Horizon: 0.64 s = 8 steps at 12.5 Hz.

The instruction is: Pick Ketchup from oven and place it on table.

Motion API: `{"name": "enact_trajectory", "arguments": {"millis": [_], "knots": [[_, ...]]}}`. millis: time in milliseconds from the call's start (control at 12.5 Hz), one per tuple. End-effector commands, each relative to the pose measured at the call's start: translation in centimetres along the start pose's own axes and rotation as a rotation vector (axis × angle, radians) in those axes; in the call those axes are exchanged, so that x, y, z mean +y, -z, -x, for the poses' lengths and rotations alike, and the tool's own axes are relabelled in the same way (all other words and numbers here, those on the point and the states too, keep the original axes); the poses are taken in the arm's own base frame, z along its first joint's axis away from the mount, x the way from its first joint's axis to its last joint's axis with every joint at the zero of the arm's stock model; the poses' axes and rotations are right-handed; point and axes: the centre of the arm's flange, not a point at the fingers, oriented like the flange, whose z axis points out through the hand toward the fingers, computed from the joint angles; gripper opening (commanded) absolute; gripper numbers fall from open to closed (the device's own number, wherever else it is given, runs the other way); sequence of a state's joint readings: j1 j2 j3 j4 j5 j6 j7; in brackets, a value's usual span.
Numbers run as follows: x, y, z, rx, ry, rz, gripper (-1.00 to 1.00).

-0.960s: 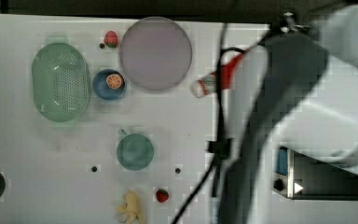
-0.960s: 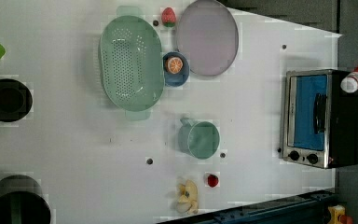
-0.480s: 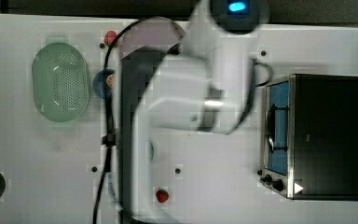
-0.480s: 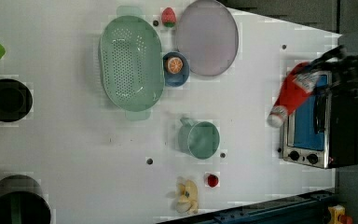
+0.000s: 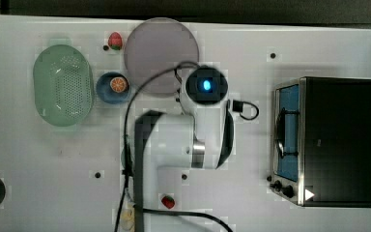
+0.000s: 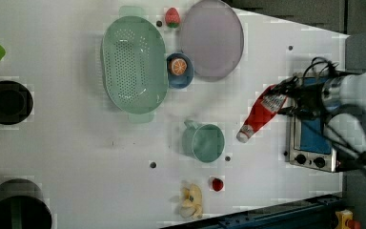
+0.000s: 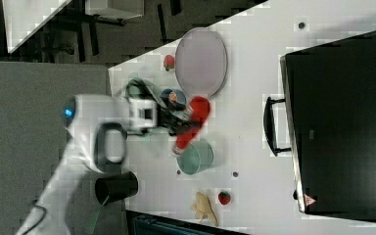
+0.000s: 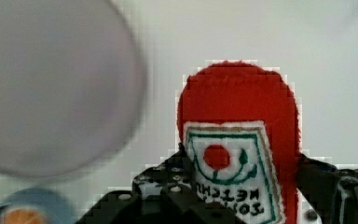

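The red ketchup (image 6: 259,113) bottle hangs tilted above the white table (image 6: 76,157), its white cap pointing down toward the teal cup (image 6: 204,142). My gripper (image 6: 280,101) is shut on its labelled body. In the wrist view the ketchup (image 8: 240,135) sits between the black fingers (image 8: 168,196). In the right view the ketchup (image 7: 192,122) is in the gripper (image 7: 176,123) over the table's middle. The oven (image 5: 335,140) stands at the top view's right, apart from the bottle. In the top view the white arm (image 5: 193,130) covers the bottle.
A purple plate (image 5: 162,53), a green colander (image 5: 62,86) and a blue bowl with an orange slice (image 5: 113,87) lie across the table. A strawberry and a banana (image 6: 191,201) sit near one edge, another strawberry by the plate. Dark containers (image 6: 7,101) stand at the left view's left.
The arm has swung away from the oven with the ketchup. In the left view the bottle has moved further left, off the oven's front and out over the table.
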<state>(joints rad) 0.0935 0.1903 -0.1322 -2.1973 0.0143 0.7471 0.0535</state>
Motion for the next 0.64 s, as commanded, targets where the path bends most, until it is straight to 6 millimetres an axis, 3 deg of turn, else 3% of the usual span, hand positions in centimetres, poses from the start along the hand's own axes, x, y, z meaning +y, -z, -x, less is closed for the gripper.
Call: {"name": "enact_trajectory", "arguments": {"millis": [80,400,560,640], "knots": [[0.5,-3.0,-0.2,0.029,-0.007,-0.032,0.26],[1.0,-7.5,0.2,-0.009,-0.005,0.028,0.27],[0.7,-7.2,0.0,0.015,-0.004,0.002,0.66],[0.5,-6.9,0.0,0.019,-0.003,-0.003,0.98]]}}
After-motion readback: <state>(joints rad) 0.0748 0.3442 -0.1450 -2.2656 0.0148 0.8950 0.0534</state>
